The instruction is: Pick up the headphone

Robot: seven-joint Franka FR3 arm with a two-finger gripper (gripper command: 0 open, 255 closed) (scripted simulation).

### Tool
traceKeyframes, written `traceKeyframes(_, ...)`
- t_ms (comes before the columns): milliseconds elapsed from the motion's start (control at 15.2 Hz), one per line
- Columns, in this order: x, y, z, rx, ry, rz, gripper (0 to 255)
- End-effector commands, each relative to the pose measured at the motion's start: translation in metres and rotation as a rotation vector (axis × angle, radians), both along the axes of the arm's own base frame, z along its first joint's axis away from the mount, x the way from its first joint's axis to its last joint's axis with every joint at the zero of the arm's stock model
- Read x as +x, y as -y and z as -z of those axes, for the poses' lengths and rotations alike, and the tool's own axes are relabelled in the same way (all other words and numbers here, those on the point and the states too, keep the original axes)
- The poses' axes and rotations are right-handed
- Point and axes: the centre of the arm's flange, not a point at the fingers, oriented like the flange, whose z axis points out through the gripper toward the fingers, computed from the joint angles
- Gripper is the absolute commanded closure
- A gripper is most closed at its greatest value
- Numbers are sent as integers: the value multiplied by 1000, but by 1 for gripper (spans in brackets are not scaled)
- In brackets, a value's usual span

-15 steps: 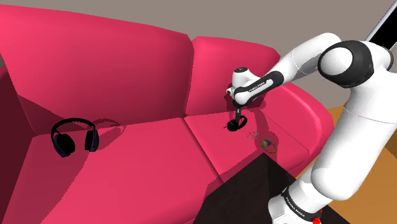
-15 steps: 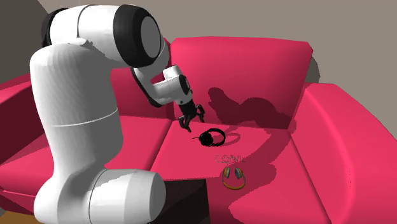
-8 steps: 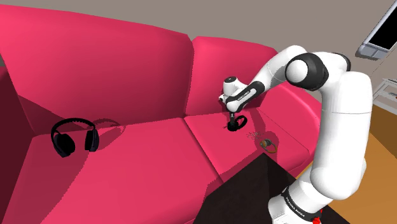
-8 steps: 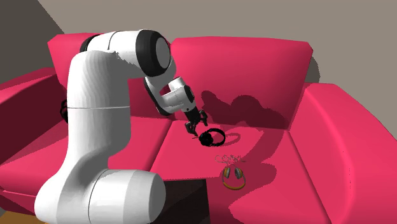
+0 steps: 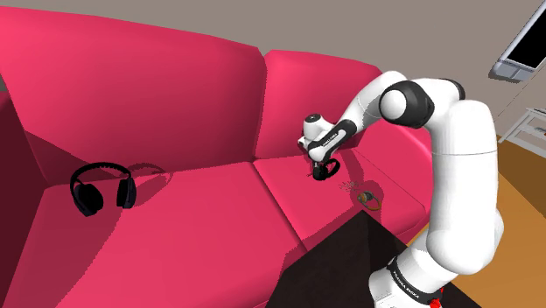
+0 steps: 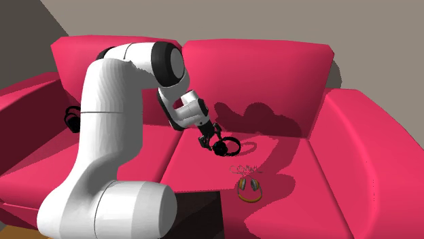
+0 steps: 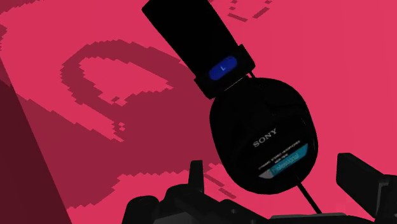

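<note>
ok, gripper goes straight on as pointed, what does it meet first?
Probably the ear cup of the black headphone, lying on the red sofa seat dead ahead of the gripper, between its open fingers; gap unclear.

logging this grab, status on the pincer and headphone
Pincer open, low. Black headphone lying on sofa, ear cup between fingers, unclasped. Nothing in the way.
</note>
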Motion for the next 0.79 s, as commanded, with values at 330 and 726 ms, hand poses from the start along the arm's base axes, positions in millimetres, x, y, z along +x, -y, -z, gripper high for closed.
traceKeyframes(330,-1,0,5,0,1,0,255)
traceKeyframes(726,0,0,-1,0,0,0,255)
